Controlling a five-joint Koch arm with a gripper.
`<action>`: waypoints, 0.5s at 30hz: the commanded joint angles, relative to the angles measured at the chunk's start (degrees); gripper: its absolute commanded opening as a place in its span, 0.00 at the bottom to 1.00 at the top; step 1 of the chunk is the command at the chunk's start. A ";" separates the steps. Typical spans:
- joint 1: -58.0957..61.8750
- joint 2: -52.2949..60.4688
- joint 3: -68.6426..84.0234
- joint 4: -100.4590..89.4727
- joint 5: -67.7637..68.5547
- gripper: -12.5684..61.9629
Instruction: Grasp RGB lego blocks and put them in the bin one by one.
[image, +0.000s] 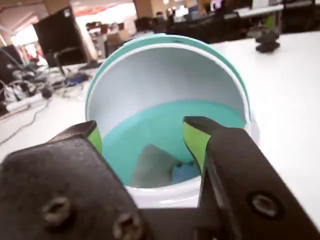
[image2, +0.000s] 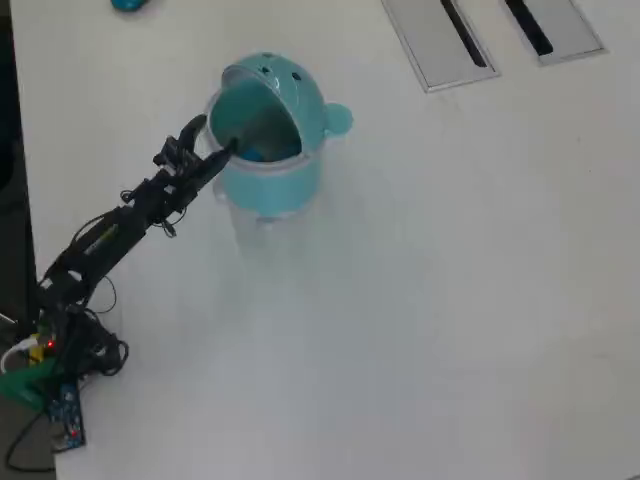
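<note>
Black arm's gripper (image: 142, 137), its jaws partly open and holding nothing, hangs over the mouth of the teal round plastic bin (image2: 268, 180), its domed lid flipped up. Inside lies a bright blue lego block (image: 184, 171).

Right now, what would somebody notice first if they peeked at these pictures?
First, the teal round plastic bin with its domed lid flipped open, standing near the top left of the white table in the overhead view. Next, the black claw with yellow-green pads, open and poised right at the bin's mouth. Something blue lies on the bin's floor.
</note>
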 joint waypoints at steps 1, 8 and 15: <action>0.88 3.78 -1.85 0.35 4.39 0.57; 3.16 8.17 2.81 2.02 10.90 0.57; 4.83 14.24 9.58 4.75 5.54 0.57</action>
